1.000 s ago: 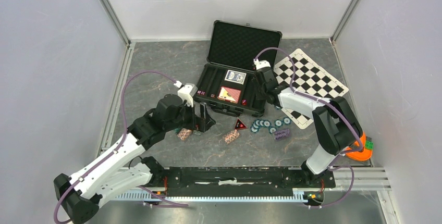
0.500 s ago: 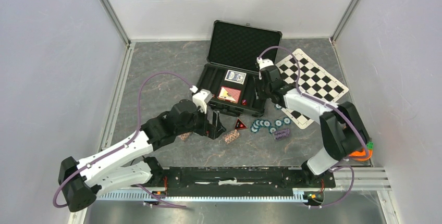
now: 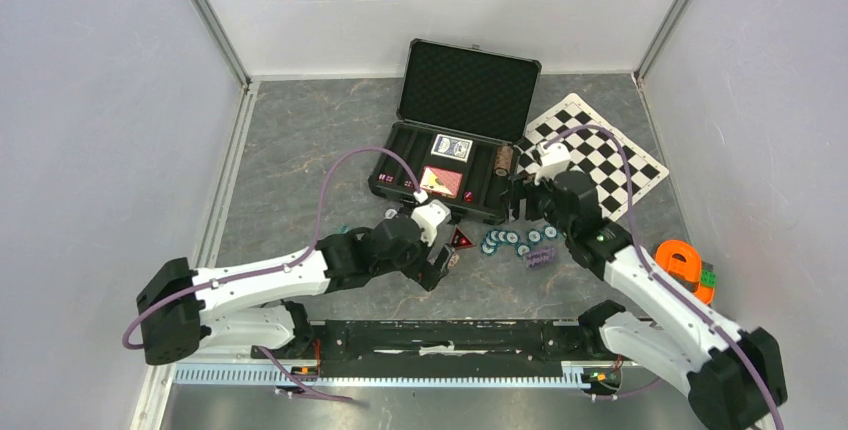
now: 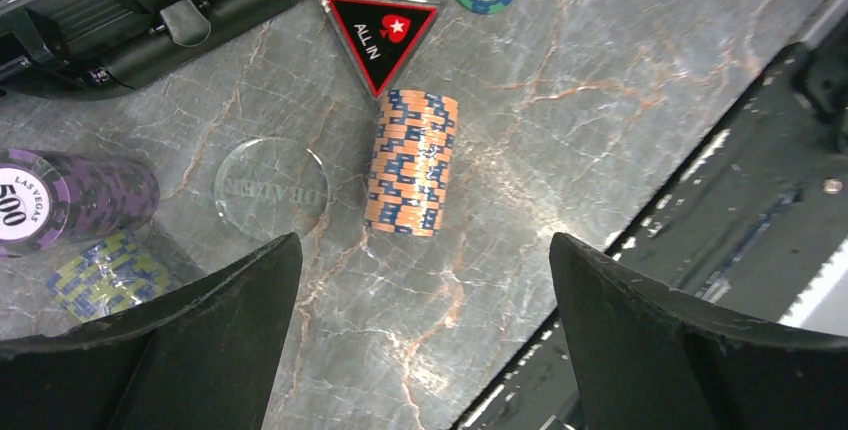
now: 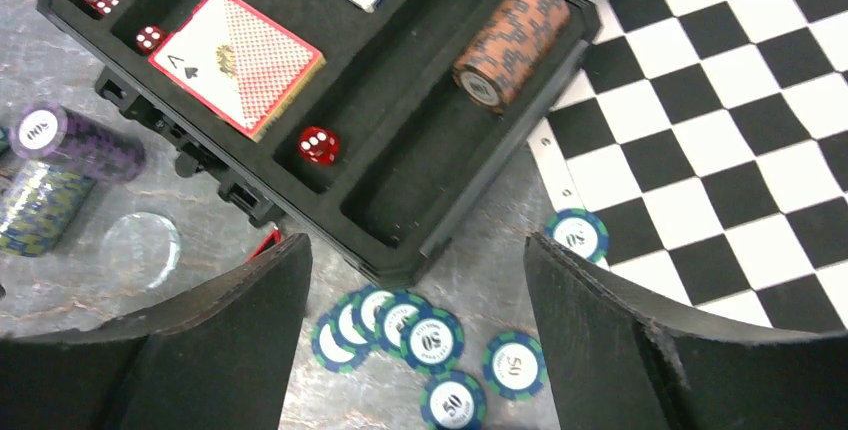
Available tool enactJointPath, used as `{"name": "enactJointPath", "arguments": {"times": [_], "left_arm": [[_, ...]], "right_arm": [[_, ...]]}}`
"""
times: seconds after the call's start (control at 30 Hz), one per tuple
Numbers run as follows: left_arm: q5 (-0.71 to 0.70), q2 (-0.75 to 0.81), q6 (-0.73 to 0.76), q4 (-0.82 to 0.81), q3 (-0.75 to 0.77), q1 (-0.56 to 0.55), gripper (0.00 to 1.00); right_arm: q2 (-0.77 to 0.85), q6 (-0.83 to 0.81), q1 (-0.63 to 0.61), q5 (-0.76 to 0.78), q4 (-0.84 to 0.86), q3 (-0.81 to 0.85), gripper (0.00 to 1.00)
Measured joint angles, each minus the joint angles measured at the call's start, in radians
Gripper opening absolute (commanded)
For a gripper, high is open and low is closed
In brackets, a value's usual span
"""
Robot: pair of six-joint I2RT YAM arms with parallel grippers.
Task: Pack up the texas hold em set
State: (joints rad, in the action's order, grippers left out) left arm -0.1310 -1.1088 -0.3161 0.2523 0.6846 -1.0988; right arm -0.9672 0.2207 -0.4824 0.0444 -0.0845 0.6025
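The left gripper (image 4: pixel 420 242), jaws wide and empty, hovers over the chip roll (image 4: pixel 412 162) near the ALL IN triangle; squeezing its end faces should keep it together. The right gripper (image 5: pixel 415 245), jaws open and empty, hangs over the front right corner of the case (image 5: pixel 400 190).

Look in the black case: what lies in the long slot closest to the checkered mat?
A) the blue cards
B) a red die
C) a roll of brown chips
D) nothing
C: a roll of brown chips lies on its side in the slot of the case nearest the checkered mat; the red die is one slot over.
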Motion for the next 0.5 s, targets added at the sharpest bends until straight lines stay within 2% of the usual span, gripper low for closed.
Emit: {"name": "enactJointPath", "arguments": {"times": [0.07, 0.1, 0.3, 0.4, 0.5], "left_arm": [[-0.022, -0.04, 0.028, -0.012, 0.0, -0.012, 1.0], [-0.029, -0.057, 0.04, -0.02, 0.0, -0.017, 1.0], [-0.026, -0.133, 0.107, -0.054, 0.002, -0.031, 1.0], [-0.012, -0.18, 0.144, -0.051, 0.014, -0.036, 0.99], [-0.005, -0.253, 0.177, -0.039, 0.054, -0.042, 0.95]], "right_arm": [[0.074, 0.007, 0.0, 0.029, 0.001, -0.047, 0.97], [0.112, 0.013, 0.0, 0.045, 0.001, -0.071, 0.98], [0.36, 0.033, 0.0, 0.142, -0.003, -0.199, 0.98], [0.426, 0.038, 0.0, 0.179, -0.001, -0.209, 0.98], [0.47, 0.045, 0.0, 0.206, 0.013, -0.212, 0.98]]}}
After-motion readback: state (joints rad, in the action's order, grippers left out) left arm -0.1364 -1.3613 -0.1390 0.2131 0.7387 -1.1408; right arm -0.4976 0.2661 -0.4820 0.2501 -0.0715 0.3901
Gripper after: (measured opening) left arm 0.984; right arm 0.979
